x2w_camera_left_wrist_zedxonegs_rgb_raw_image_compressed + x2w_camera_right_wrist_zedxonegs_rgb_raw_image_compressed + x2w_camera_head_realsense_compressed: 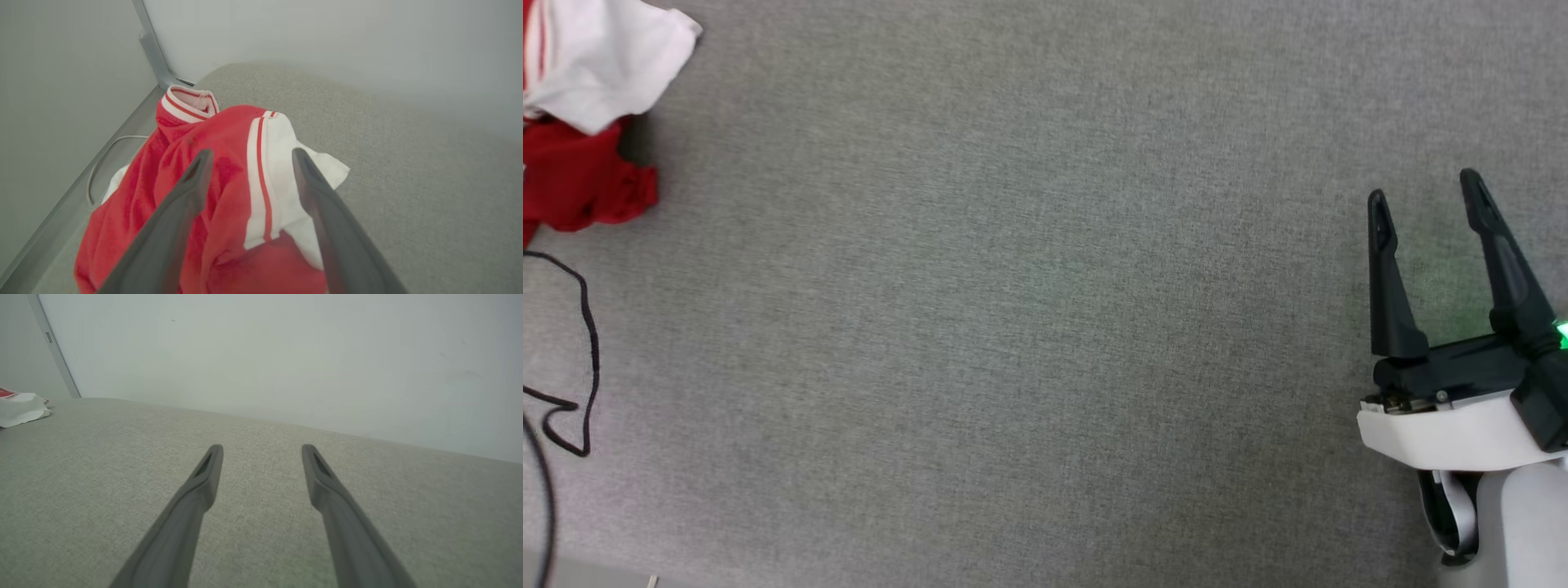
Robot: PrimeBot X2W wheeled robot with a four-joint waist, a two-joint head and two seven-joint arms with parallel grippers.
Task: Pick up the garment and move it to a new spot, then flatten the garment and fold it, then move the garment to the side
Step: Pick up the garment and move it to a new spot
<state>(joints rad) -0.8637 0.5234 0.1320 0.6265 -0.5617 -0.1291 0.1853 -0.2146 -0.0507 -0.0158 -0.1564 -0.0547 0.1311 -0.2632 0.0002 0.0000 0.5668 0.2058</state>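
Note:
The garment, a red jersey shirt with white sleeves and red stripe trim, lies crumpled at the far left edge of the grey surface in the head view. In the left wrist view the garment sits bunched just beyond my left gripper, which is open with its fingers spread over the cloth and nothing between them. My right gripper stands open at the lower right of the head view, far from the shirt. The right wrist view has my right gripper over bare fabric, with a white bit of the garment at far left.
A black cord loops on the grey fabric surface at the left edge. A pale wall rises behind the surface, with a grey metal frame post in the corner beside the shirt.

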